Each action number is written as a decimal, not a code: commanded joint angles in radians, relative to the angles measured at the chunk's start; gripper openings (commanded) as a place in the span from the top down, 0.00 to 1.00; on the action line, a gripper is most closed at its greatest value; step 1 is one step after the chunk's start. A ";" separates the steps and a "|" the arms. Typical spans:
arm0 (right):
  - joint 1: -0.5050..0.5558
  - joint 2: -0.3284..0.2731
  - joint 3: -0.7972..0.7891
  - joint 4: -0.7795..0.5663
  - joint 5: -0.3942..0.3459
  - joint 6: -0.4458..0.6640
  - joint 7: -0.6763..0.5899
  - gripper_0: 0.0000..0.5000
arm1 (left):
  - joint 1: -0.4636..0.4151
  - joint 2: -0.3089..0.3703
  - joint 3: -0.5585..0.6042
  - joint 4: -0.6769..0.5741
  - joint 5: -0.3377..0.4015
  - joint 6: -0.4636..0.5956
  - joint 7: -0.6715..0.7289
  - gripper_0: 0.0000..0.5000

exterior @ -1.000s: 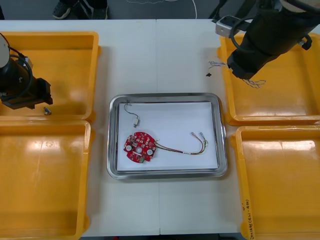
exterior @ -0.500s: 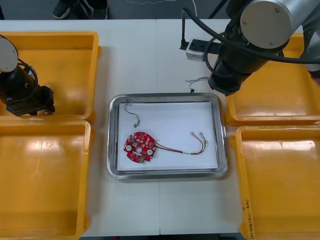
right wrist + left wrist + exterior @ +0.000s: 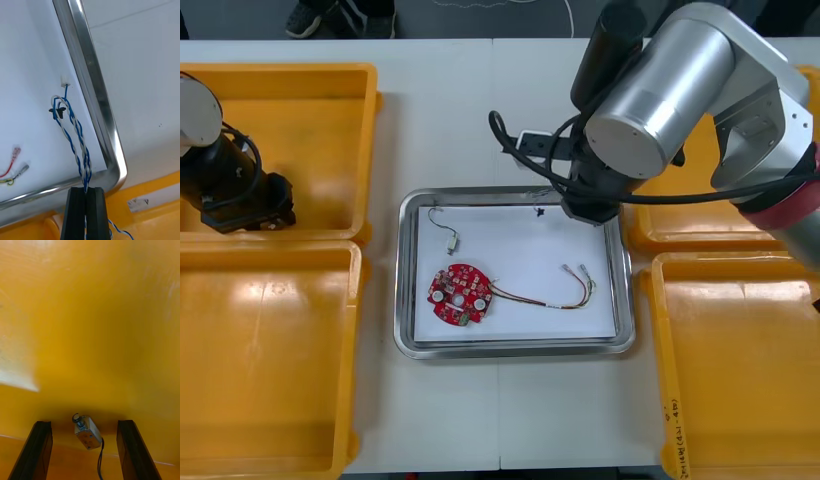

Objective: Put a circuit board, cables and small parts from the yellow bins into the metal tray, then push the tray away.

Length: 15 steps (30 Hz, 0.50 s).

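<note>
While the right tool (image 3: 85,189) hangs over the far right corner of the metal tray (image 3: 510,192), its two black fingers are pinched tight on the twisted blue and white cable (image 3: 73,131). The cable trails ahead of the fingertips, its white plug and loose loop over the tray's white inside, just within the rim. Whether it touches down I cannot tell.

The step in hand looks like delivering this cable from the far right yellow bin (image 3: 700,240), which sits just behind the tool. Farther out from the tool, the round red circuit board (image 3: 458,295) and the red and yellow cable (image 3: 552,298) already lie in the tray. The next move, I reckon, calls for coming a little further in over the tray and lowering. Then the fingers should part so the whole length drops inside and nothing drapes over the rim.

Over in the far left yellow bin (image 3: 330,75), the left tool (image 3: 84,423) stands wide open with nothing held. A small metal part (image 3: 88,433) lies on the bin floor between its fingers, ready to be closed on.

Compared with a second ago, the right arm has swung from above its bin across the counter (image 3: 500,420) to the tray, bringing the cable along. The left tool has edged over the part, which earlier lay just beside it.
</note>
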 commanded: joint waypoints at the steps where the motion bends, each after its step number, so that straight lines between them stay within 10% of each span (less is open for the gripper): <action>1: 0.032 0.032 0.025 -0.020 0.021 -0.037 0.038 1.00 | -0.048 -0.019 -0.009 -0.005 -0.002 -0.017 -0.079 0.00; 10: 0.065 0.052 0.068 -0.011 0.072 -0.089 0.036 1.00 | -0.044 -0.026 -0.008 0.006 -0.001 -0.024 -0.083 0.00; 12: 0.068 0.055 0.079 -0.001 0.073 -0.104 0.038 1.00 | -0.046 -0.026 -0.009 0.007 -0.002 -0.024 -0.085 0.16; 15: 0.068 0.061 0.108 0.012 0.090 -0.123 0.033 1.00 | -0.046 -0.028 -0.008 0.007 -0.005 -0.020 -0.086 0.77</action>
